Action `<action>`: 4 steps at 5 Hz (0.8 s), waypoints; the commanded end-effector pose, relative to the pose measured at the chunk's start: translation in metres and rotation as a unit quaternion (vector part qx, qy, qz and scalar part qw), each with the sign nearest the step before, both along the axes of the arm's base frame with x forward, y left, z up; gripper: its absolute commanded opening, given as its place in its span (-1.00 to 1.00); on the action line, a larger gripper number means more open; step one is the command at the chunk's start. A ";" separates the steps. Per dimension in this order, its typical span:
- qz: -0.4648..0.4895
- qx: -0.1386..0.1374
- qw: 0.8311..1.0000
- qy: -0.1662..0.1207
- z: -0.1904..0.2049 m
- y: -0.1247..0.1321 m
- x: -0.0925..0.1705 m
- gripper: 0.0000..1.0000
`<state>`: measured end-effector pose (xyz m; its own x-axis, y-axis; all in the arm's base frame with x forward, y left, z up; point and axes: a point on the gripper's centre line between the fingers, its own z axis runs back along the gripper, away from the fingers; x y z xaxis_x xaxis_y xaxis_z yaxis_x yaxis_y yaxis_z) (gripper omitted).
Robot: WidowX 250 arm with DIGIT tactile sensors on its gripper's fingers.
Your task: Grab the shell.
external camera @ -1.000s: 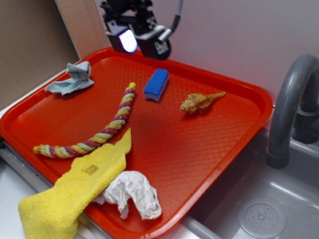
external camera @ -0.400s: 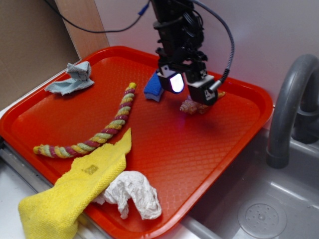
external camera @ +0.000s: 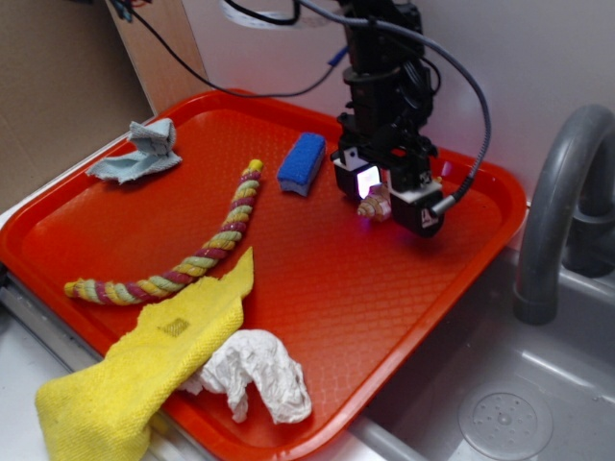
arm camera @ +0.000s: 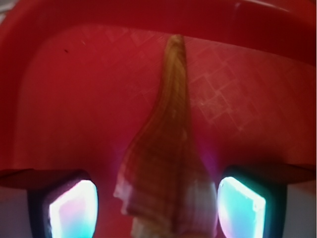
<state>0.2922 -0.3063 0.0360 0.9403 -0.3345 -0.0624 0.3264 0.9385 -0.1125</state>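
Note:
The golden-brown ridged shell (arm camera: 166, 168) lies on the red tray (arm camera: 64, 99), its thin point aimed away from the camera toward the tray's far rim. My gripper (arm camera: 157, 206) is open and straddles the shell's bulbous end. The left glowing pad (arm camera: 73, 208) stands clear of the shell; the right pad (arm camera: 241, 206) is very close to it. In the exterior view the gripper (external camera: 384, 197) is low over the tray's right back part. Only a bit of the shell (external camera: 373, 204) shows between its fingers.
A blue sponge (external camera: 302, 163) lies just left of the gripper. A striped rope (external camera: 207, 245), a grey-blue rag (external camera: 139, 152), a yellow cloth (external camera: 154, 370) and a crumpled white paper (external camera: 255, 375) occupy the tray's left and front. A grey faucet (external camera: 557, 211) and sink stand to the right.
The arm swept from the tray's back rim rightward and down onto the shell. Its fingers now stand on either side of the shell's thick end.

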 end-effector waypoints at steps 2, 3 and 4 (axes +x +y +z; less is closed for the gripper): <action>0.033 0.033 0.998 -0.039 0.049 0.020 -0.018 -1.00; 0.081 -0.005 0.995 -0.055 0.098 0.072 -0.042 -1.00; 0.096 -0.038 0.992 -0.067 0.131 0.123 -0.075 -1.00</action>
